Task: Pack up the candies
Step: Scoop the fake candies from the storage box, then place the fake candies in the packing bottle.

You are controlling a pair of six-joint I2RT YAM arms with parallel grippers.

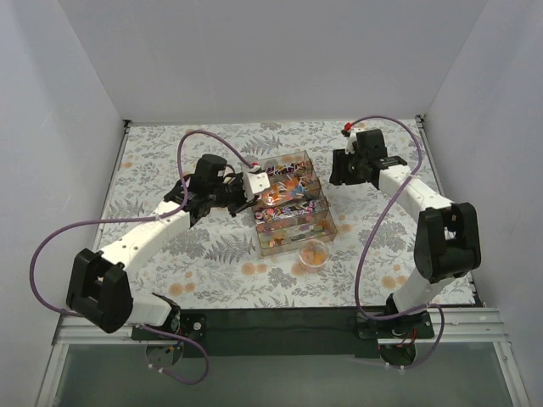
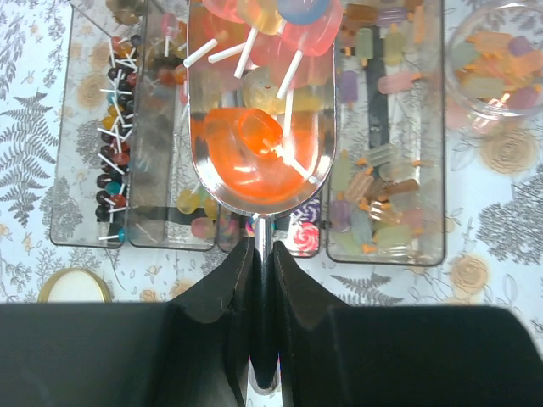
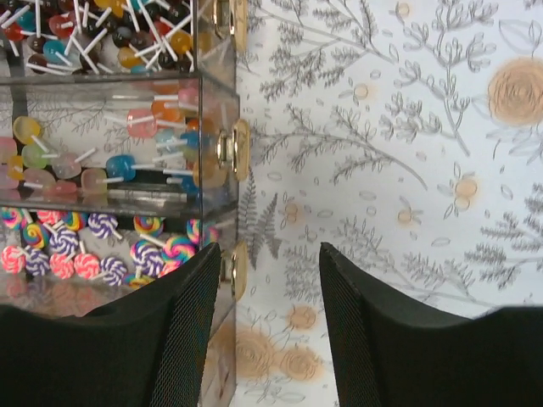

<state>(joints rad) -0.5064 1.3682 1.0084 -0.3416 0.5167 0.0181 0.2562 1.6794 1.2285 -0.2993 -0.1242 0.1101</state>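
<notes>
Several candies [image 2: 242, 144], likely light, hard, slippery, sit in metal scoop [image 2: 263, 199] above compartment box [image 2: 386, 259]; my left jaws clamp its handle, my right jaws wide beside box. Scoop, don't pinch.

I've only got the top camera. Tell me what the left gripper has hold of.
Observer: The left gripper is shut on the handle of a metal scoop.
Operator: Say what's in the scoop.
Observer: It carries candies on white sticks, with an orange one nearest the handle.
Operator: Now check the right gripper.
Observer: The right gripper is open and holds nothing.
</notes>
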